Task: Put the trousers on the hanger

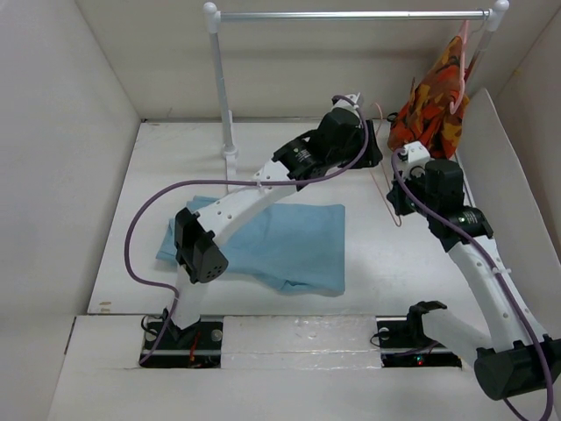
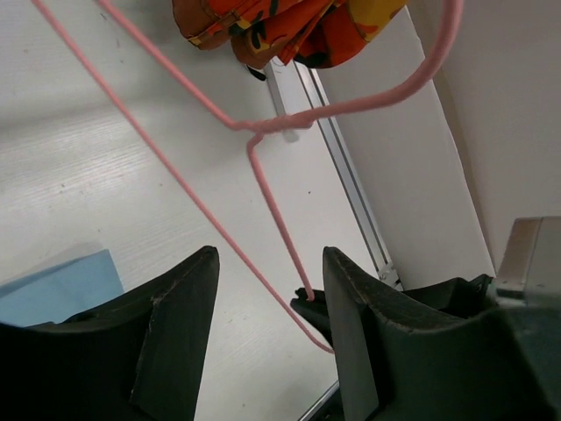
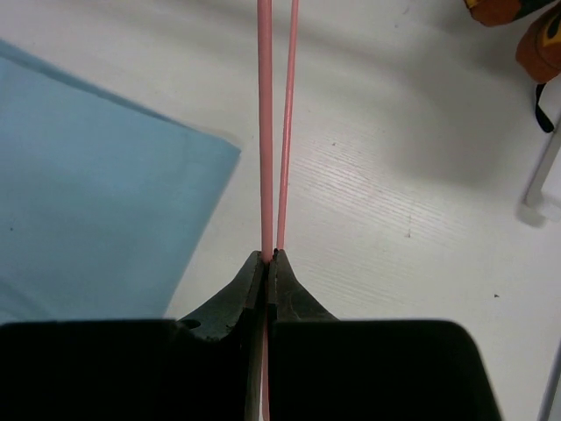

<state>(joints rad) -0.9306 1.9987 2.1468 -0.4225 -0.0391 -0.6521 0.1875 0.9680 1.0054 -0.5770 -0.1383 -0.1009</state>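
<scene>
The light blue trousers (image 1: 280, 246) lie flat on the table left of centre, and a corner shows in the right wrist view (image 3: 88, 175). The thin pink hanger (image 1: 387, 189) is held up between the two grippers at the back right. My right gripper (image 3: 270, 259) is shut on one wire of the hanger (image 3: 266, 132); in the top view it (image 1: 394, 200) is just right of the trousers. My left gripper (image 2: 272, 289) is open, its jaws either side of the hanger's wires (image 2: 263, 189) without touching them. In the top view it (image 1: 372, 147) sits just behind the right gripper.
An orange-red patterned garment (image 1: 434, 110) hangs on another pink hanger (image 1: 460, 61) from the metal rail (image 1: 351, 15) at the back right. The rack's left post (image 1: 223, 88) stands behind the trousers. White walls close in the table on three sides.
</scene>
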